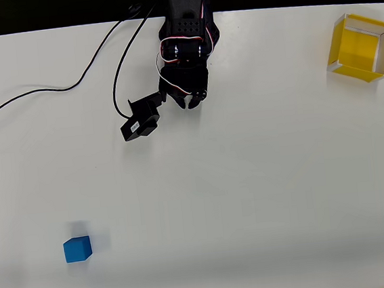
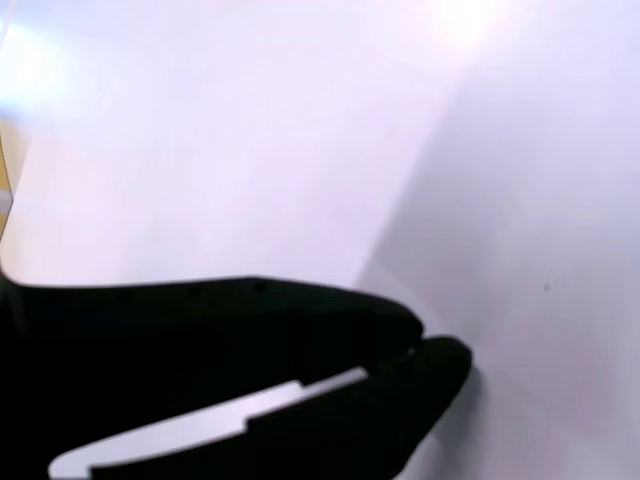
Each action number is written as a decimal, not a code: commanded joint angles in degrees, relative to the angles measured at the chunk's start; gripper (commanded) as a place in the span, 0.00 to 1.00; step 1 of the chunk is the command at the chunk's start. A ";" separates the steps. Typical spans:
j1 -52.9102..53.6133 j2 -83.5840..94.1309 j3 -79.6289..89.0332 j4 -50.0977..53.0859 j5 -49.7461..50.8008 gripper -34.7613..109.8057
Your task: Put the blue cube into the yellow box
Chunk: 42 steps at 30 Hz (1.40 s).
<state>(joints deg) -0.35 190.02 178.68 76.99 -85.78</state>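
The blue cube [image 1: 77, 249] rests on the white table at the lower left of the overhead view. Far from it, at the upper right, stands the open-topped yellow box [image 1: 360, 49], with nothing inside. My black arm reaches in from the top centre, and its gripper [image 1: 191, 102] hangs over bare table, well apart from both cube and box. In the wrist view the two dark fingers meet at their tips, so the gripper [image 2: 425, 345] is shut with nothing in it, over plain white surface.
Black cables [image 1: 70, 84] trail across the table's upper left from the arm. The wrist camera block [image 1: 141, 122] sticks out to the left of the gripper. The table's back edge [image 1: 45, 31] runs along the top, dark beyond it.
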 commanded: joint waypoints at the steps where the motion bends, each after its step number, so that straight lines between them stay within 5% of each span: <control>1: -0.88 1.67 1.49 0.09 -0.26 0.24; 15: 0.62 1.23 1.49 -2.29 -3.87 0.24; 25: 12.92 -27.86 -4.48 -53.35 -9.84 0.32; 42: 26.81 -85.78 -43.77 -95.27 3.25 0.59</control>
<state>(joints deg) 23.64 108.19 146.60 -11.69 -82.00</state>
